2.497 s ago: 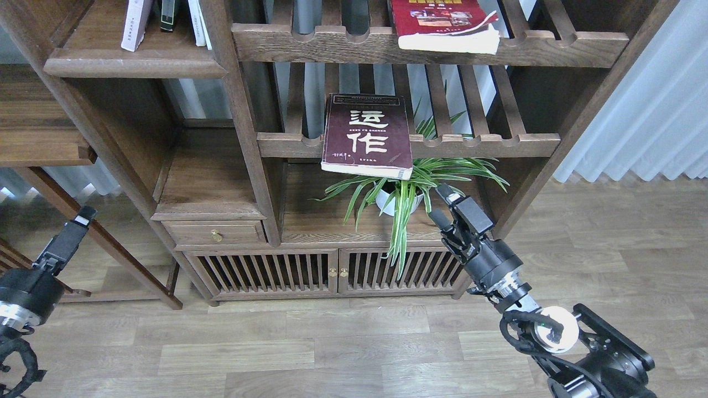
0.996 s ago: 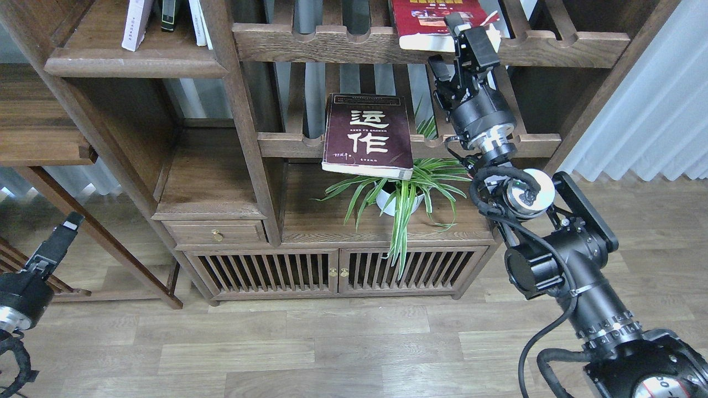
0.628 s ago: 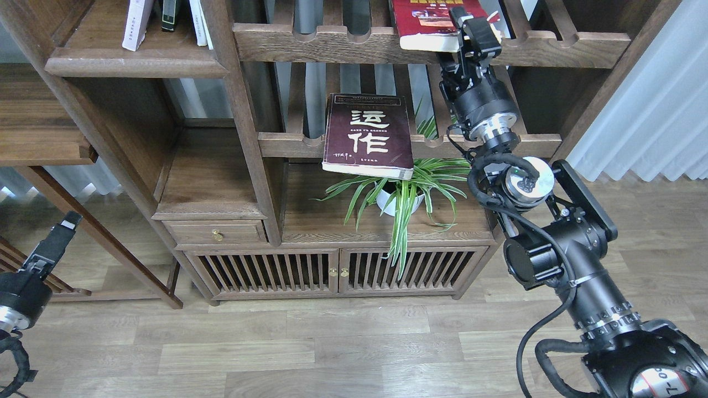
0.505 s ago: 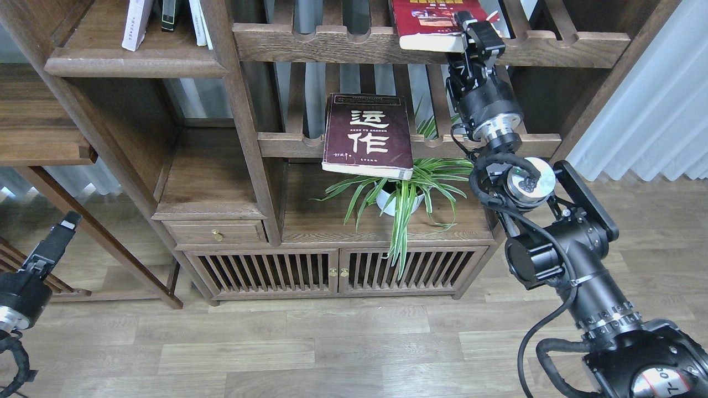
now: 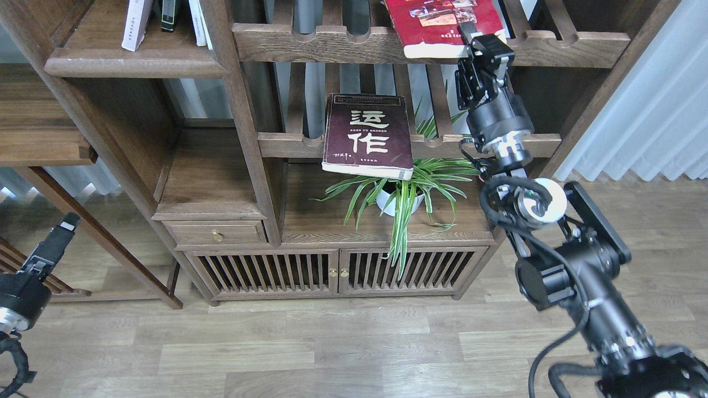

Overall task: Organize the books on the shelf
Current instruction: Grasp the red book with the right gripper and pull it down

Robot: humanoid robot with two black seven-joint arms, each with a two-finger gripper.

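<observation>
A red book (image 5: 437, 25) with photos lies on the top slatted rack, its front edge over the rail. My right gripper (image 5: 474, 43) is raised to the book's front right corner and looks closed on it. A dark maroon book (image 5: 368, 135) with big white characters lies on the middle slatted rack and overhangs its front rail. A white-lavender book (image 5: 135, 25) leans upright on the solid wooden shelf (image 5: 133, 63) at the upper left. My left gripper (image 5: 62, 229) hangs low at the far left, away from the bookcase; its fingers cannot be told apart.
A potted spider plant (image 5: 401, 199) stands under the maroon book, close to my right arm. More upright books (image 5: 196, 22) share the solid shelf. A drawer (image 5: 215, 235) and slatted cabinet doors (image 5: 332, 271) sit below. A curtain (image 5: 652, 110) hangs at the right.
My right arm rose from beside the plant to the top rack and closed on the red book's corner. The book has since slid forward and turned slightly. The left gripper dropped a little.
</observation>
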